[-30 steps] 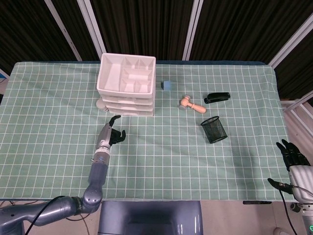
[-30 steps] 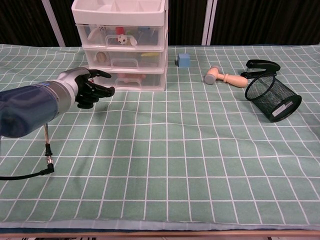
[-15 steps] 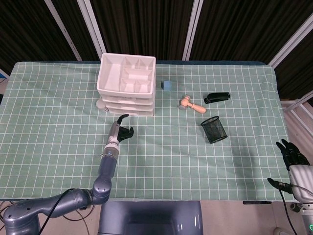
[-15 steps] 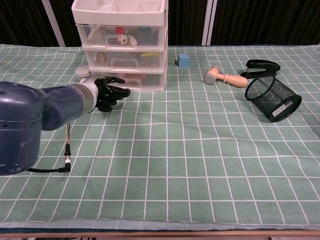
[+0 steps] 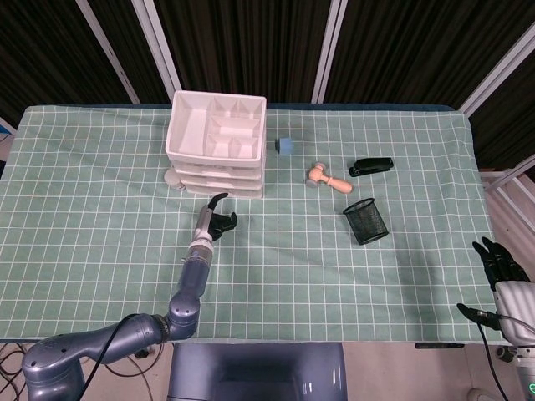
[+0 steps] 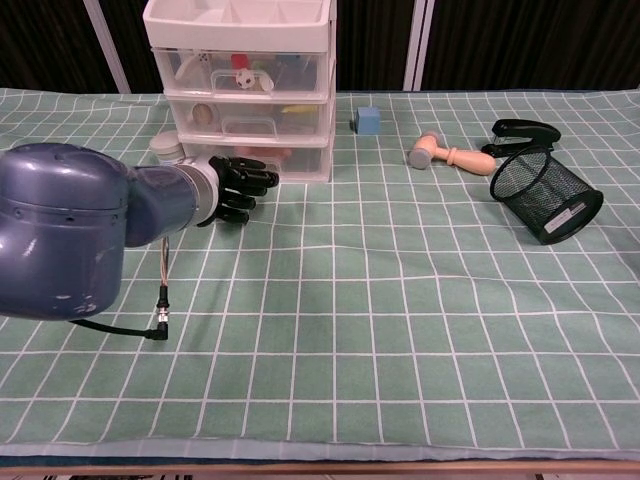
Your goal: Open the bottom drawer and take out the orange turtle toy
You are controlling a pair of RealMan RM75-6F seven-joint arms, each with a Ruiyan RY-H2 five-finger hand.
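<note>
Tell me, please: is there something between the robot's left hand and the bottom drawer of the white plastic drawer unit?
Nothing visible stands between them. The left hand hovers just in front of the closed clear bottom drawer of the white plastic drawer unit, with only bare green checked tablecloth below.
</note>
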